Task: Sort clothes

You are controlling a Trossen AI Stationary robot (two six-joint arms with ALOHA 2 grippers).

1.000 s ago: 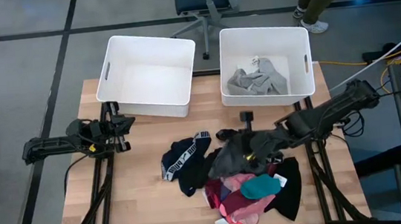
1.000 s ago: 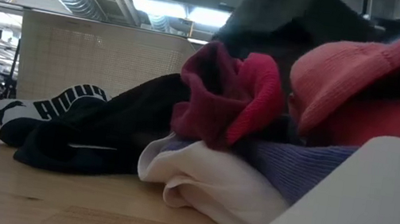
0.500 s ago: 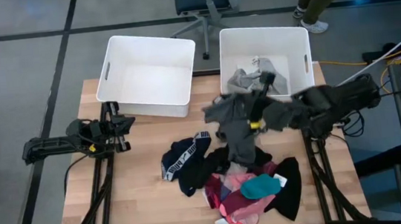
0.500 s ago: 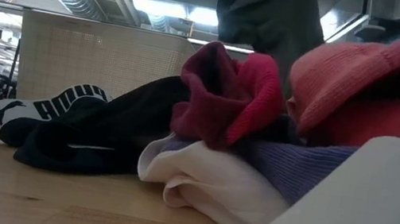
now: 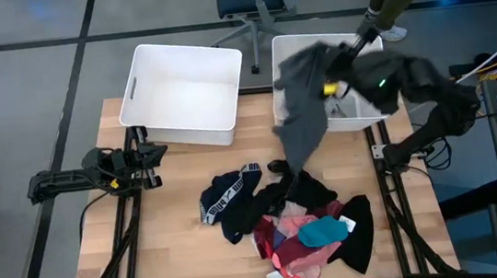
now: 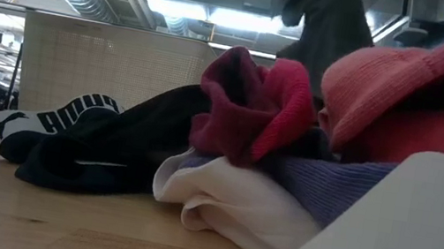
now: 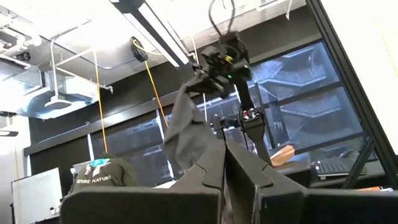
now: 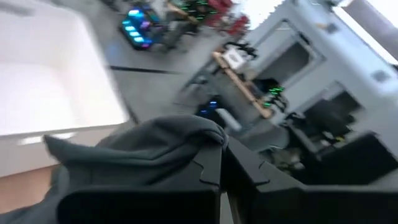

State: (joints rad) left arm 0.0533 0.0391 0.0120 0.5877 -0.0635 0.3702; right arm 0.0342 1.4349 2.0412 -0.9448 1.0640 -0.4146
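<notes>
grey garment hanging aloft, clothes pile — heaped

Dark grey garment; black white-lettered garment; teal garment.

Bench: light wood, matt. Bins: smooth white plastic. Clothes: soft matt cloth; dark grey garment limp. End effector fingers: matt black.

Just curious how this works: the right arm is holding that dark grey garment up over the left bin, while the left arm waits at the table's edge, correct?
Not quite. The high view shows the right pincer holding the grey garment over the right bin, not the left bin. The rest holds: the left pincer waits at the table's left edge.
</notes>
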